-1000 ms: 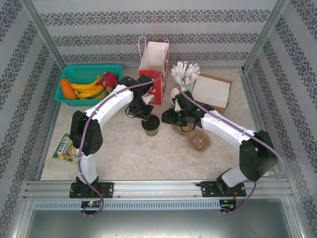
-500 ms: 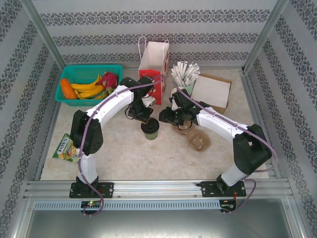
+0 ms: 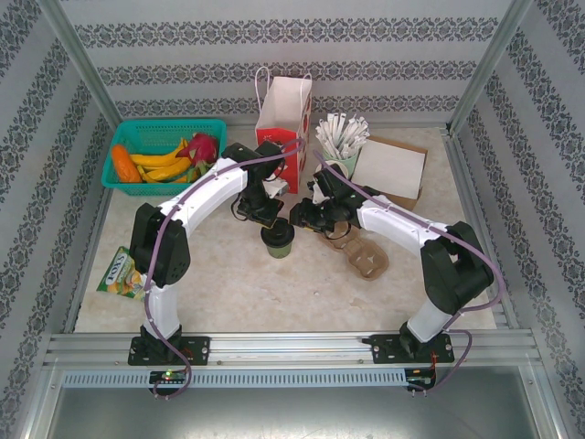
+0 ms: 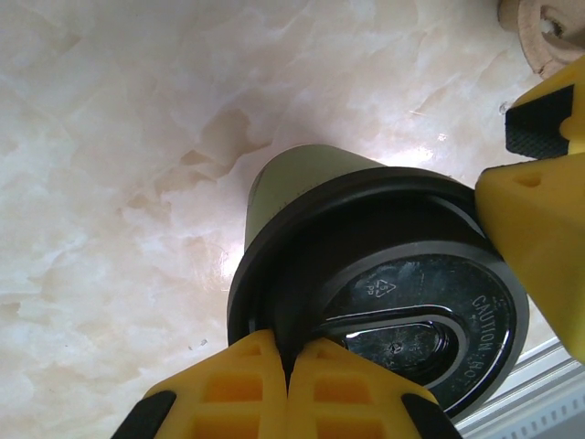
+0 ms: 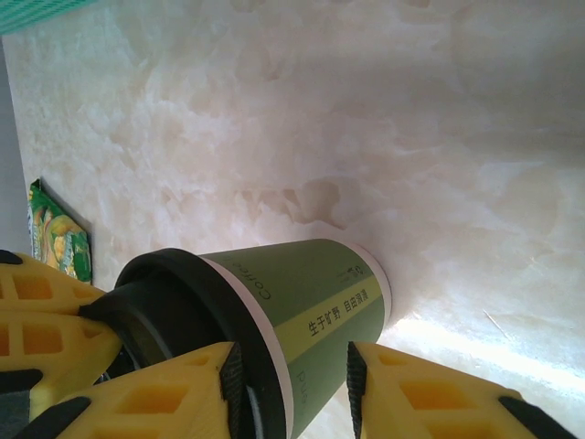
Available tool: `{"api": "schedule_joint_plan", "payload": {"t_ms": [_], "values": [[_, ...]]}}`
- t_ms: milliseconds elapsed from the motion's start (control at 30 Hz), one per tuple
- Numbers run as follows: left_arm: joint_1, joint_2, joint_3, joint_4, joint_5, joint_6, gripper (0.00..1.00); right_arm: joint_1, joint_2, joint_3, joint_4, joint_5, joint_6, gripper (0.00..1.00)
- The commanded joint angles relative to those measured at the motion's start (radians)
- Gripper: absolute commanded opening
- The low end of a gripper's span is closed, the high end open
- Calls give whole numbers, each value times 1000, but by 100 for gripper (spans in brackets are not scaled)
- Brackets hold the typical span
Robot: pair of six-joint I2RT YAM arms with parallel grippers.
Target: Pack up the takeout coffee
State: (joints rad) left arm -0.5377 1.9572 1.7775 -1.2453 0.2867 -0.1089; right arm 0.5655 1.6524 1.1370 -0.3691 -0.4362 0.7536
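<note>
The takeout coffee point(image 3: 277, 240) is a short green cup with a cream rim and a black lid, standing on the marble table in front of the red and white gift bag point(image 3: 283, 119). My left gripper point(image 4: 291, 355) is shut, pinching the rim of the black lid point(image 4: 402, 302); from above it point(image 3: 265, 218) sits at the cup's far left. My right gripper point(image 5: 291, 370) is part open at the cup, one finger by the lid and one by the green side point(image 5: 311, 311). It comes in from the cup's right point(image 3: 295, 219). Both of its yellow fingers point(image 4: 539, 247) show in the left wrist view.
A green basket point(image 3: 137, 135) of fruit stands at the back left. A cup of wrapped straws point(image 3: 340, 137) and a flat box point(image 3: 391, 169) are at the back right. A pulp cup carrier point(image 3: 366, 261) lies under the right arm, and a snack packet point(image 3: 119, 273) sits at the left edge.
My right arm has swung left to the cup and its jaws have narrowed a little. The left gripper has stayed shut on the lid.
</note>
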Motion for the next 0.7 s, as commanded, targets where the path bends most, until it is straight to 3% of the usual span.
{"api": "schedule_joint_plan", "payload": {"t_ms": [0, 267, 667], "values": [[-24, 14, -23, 24, -6, -3, 0, 12, -24, -13, 40, -30, 5, 39], [-31, 2, -25, 38, -6, -15, 0, 18, 17, -43, 16, -24, -3, 36], [-35, 61, -180, 69, 14, -119, 0, 22, 78, -117, -113, 55, -15, 30]]}}
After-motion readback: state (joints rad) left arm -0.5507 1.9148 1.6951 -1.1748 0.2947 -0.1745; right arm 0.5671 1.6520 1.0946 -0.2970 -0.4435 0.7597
